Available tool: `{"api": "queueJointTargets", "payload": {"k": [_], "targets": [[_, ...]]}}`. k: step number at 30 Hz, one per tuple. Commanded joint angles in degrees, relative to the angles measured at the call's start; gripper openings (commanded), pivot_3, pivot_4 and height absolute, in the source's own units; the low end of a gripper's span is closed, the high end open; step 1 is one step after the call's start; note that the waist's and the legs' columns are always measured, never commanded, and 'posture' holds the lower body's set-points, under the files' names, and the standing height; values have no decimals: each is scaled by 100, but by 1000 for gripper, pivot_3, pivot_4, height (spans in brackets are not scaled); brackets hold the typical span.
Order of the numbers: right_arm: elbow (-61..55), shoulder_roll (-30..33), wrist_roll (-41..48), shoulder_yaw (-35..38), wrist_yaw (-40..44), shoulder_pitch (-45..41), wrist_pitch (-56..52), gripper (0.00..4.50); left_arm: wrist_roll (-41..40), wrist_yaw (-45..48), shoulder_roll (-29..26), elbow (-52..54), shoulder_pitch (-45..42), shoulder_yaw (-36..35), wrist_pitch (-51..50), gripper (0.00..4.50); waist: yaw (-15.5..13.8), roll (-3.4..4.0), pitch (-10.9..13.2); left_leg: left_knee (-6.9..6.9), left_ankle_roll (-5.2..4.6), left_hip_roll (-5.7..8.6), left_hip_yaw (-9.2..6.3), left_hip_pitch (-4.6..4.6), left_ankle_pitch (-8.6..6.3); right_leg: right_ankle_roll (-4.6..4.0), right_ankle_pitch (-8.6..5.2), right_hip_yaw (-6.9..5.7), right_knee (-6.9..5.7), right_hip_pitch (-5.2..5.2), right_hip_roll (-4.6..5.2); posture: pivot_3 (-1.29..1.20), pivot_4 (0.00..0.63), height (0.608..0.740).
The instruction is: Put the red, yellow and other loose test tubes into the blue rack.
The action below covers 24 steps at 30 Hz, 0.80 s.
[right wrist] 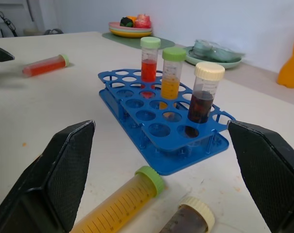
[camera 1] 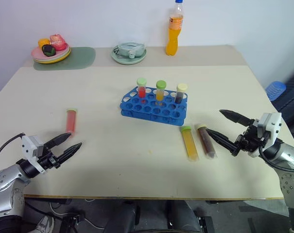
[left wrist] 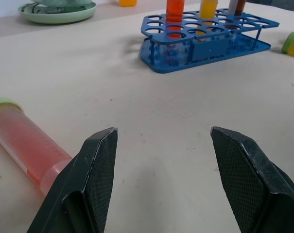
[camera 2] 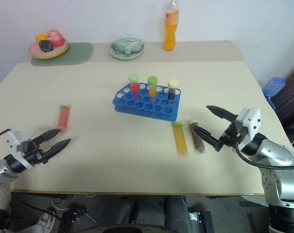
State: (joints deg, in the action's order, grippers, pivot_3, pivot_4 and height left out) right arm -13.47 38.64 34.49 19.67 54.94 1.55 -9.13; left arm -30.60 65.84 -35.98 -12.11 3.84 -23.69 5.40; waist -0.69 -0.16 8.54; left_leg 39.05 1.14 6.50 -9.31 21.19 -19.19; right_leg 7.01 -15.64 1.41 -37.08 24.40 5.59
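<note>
- Head views: the left gripper point(camera 1: 71, 141) hovers low over the table point(camera 1: 112, 160), its jaws narrowly parted and holding nothing. The red tube point(camera 1: 71, 120) lies flat just ahead of its tips. The right gripper point(camera 1: 218, 124) has its jaws spread wide and empty; the yellow tube point(camera 1: 189, 142) and brown tube point(camera 1: 205, 140) lie side by side just off its lower finger. The blue rack point(camera 1: 154, 110) sits between the two grippers, farther out, with three capped tubes upright in its back row.
- Left wrist view: the red tube lies beside one of the fingers point(left wrist: 91, 179), outside the gap; the rack stands well ahead.
- Right wrist view: the yellow and brown tubes' capped ends lie between the wide fingers point(right wrist: 64, 167), the rack just beyond them.
</note>
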Motion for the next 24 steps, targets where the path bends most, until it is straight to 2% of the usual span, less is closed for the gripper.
{"api": "queueJointTargets", "payload": {"k": [1,18,24], "targets": [[-39,-38,25,168,44,19,194,4500,-36,-5,-89,207,42,-64,5,3098,0,0,0,0,0,0,0,0,0,0,0,0,0,0,0,0,150,740],[-344,9,109,178,-238,128,56,4500,-199,59,-94,500,-138,7,-396,3098,-3,0,0,0,0,0,0,0,0,0,0,0,0,0,0,0,150,740],[-634,59,-288,124,-838,190,-166,4500,-328,385,-124,985,-458,388,-596,3098,-4,0,0,0,0,0,0,0,0,0,0,0,0,-1,0,0,150,740]]}}
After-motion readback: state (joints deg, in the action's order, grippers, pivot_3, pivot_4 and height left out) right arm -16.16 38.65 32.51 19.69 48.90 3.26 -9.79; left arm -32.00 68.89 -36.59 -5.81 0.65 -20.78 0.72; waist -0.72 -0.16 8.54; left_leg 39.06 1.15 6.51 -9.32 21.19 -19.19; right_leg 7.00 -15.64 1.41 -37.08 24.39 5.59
